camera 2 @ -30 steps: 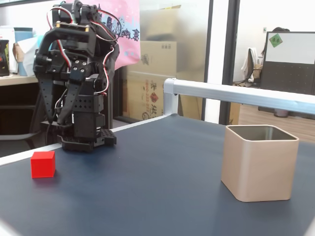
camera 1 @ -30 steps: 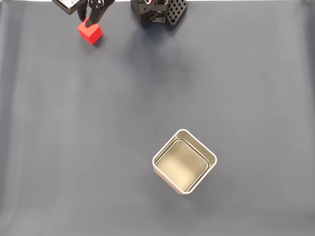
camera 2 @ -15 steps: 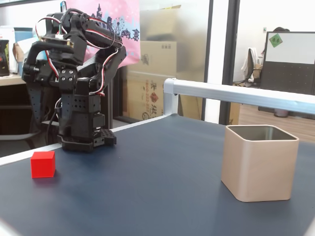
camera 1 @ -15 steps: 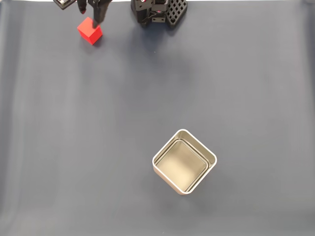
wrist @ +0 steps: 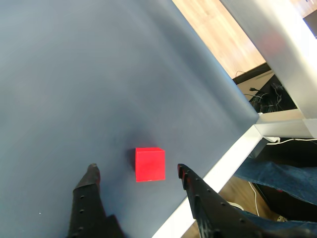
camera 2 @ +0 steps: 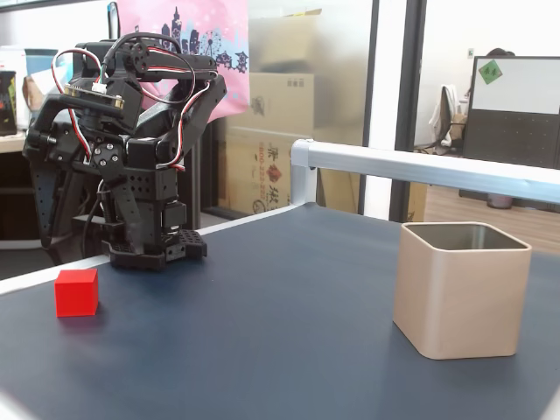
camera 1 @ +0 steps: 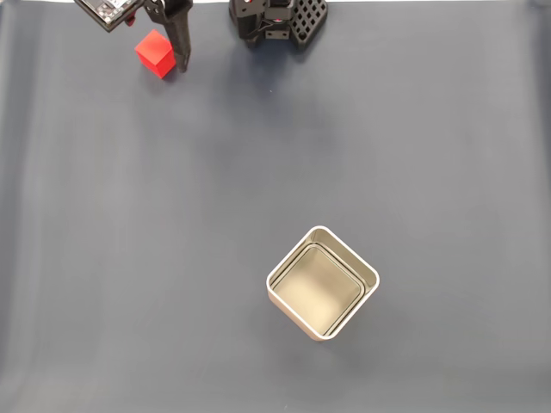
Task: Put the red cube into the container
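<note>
A: Which parts are cut off?
B: In a fixed view the arm [camera 1: 129, 13] is cropped by the top edge; in the wrist view the bottom edge crops both jaws.

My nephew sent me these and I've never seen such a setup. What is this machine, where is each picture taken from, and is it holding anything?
It is a small black robot arm bolted at the edge of a dark blue table, with a two-fingered claw at its end.

One fixed camera looks straight down at the table. Another stands low at the table's side, with an office behind. The third rides on the arm itself, so you see the claw's two black fingers from just behind.

Two things lie on the table: a red cube near the arm's base, and an open cream tin, the container, standing well away from it and empty.

The claw holds nothing. It is open, and the wrist view shows the cube sitting on the table just beyond the gap between its fingertips, touching neither.
</note>
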